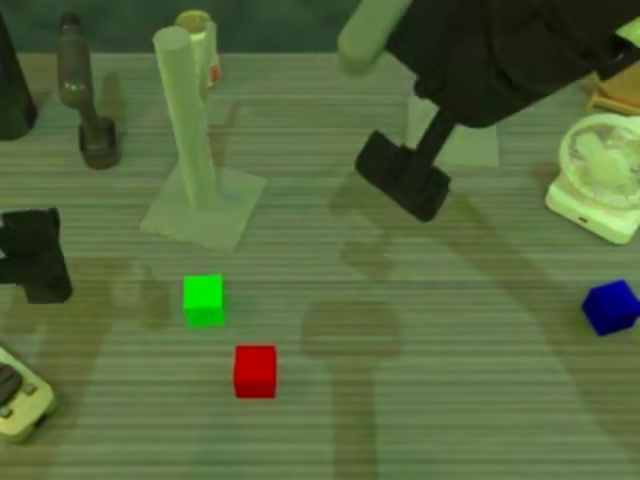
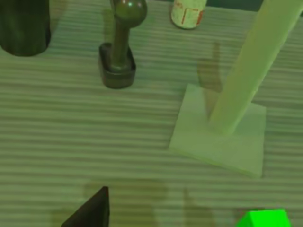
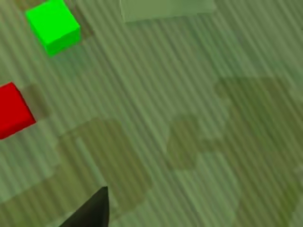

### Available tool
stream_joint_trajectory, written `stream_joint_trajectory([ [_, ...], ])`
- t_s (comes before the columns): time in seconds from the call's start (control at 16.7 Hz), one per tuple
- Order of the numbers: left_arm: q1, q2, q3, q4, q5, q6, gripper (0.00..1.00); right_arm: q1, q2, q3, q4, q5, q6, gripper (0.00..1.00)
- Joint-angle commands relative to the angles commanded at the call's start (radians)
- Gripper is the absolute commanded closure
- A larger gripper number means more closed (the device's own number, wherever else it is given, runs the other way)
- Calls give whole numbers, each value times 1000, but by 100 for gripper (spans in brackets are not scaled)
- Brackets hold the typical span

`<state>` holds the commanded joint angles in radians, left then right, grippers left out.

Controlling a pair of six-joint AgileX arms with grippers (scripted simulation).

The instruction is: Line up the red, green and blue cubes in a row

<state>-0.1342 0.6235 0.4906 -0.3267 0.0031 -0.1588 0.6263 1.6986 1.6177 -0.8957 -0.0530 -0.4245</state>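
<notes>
Small, rigid, likely light: red cube (image 1: 255, 371) just right of and nearer than green cube (image 1: 204, 300), left of table centre; blue cube (image 1: 611, 306) well apart at right edge. Best pinched across opposite flat faces, squarely. Right gripper (image 1: 403, 176) raised mid-table, left gripper (image 1: 35, 255) parked at left edge; jaw state impossible to tell.

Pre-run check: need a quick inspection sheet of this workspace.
Surface: striped table, shadows across it.
Job's things: green cube and red cube close, apart; blue cube far right, alone.
Clutter: post on square base, dark stand, jar, fan, toy car.
End effectors: left end effector at left edge; right end effector raised mid-table, holding nothing.
Cables: nothing seen.
Surroundings: nothing seen.
</notes>
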Motion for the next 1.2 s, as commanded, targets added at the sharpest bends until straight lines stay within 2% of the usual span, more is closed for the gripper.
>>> stream_joint_trajectory([
  [0.36,-109,581,396,-302,-5,-126,0,-271,-722,-650,360,-9,182,0],
  [0.72,-205,1095,751,-555,-5,-236,0,-486,-1314,-1253,673,17,329,0],
  [0.96,-250,1321,921,-655,-3,-286,0,-577,-1583,-1511,825,40,394,0],
  [1.2,-270,1416,1000,-694,-1,-309,0,-616,-1697,-1616,894,53,424,0],
])
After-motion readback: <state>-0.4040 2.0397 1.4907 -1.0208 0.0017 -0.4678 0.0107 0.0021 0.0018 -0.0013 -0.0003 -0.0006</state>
